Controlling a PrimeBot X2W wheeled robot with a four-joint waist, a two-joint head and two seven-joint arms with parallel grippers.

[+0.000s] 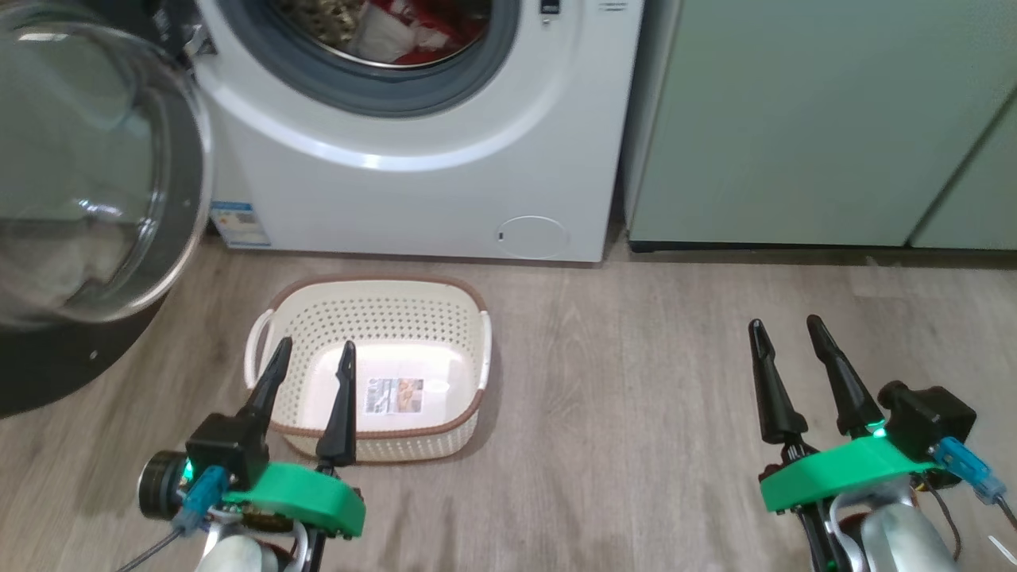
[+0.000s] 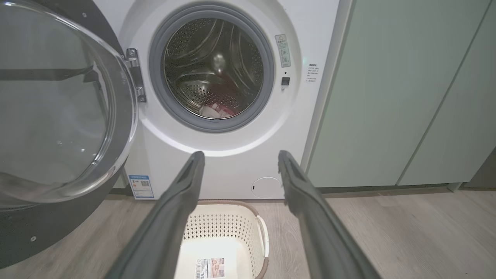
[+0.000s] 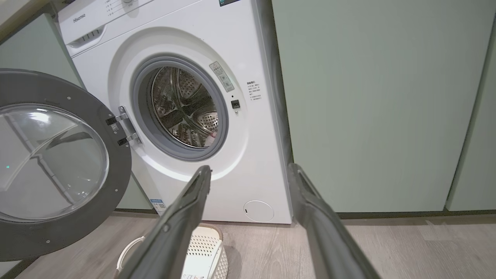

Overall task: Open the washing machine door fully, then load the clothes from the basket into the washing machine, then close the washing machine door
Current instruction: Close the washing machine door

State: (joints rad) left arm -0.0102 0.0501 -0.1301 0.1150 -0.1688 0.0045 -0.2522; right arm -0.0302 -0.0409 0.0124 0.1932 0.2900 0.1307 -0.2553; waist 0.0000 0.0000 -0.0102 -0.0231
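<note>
One washing machine stands with its one washing machine door swung wide to the left of the drum opening on a metal hinge, the bulging glass bowl facing away from the washer's front. The clothes, a red-and-white heap whose pieces cannot be counted, lie low inside the steel drum, behind the grey gasket. One basket sits on the wooden floor just in front of the washer, below the opening, with its long axis running parallel to the washer's front and a paper label on its bottom. Two grippers are in view. The left gripper hangs over the basket's side farthest from the washer, its fingers parted with nothing between them. The right gripper is in front of the pale green cabinets right of the washer, also spread and empty. Both pairs of fingers point toward the washer. A small round flap sits at the washer's lower right and a blue sticker at its lower left. The open door overhangs the floor left of the basket.
</note>
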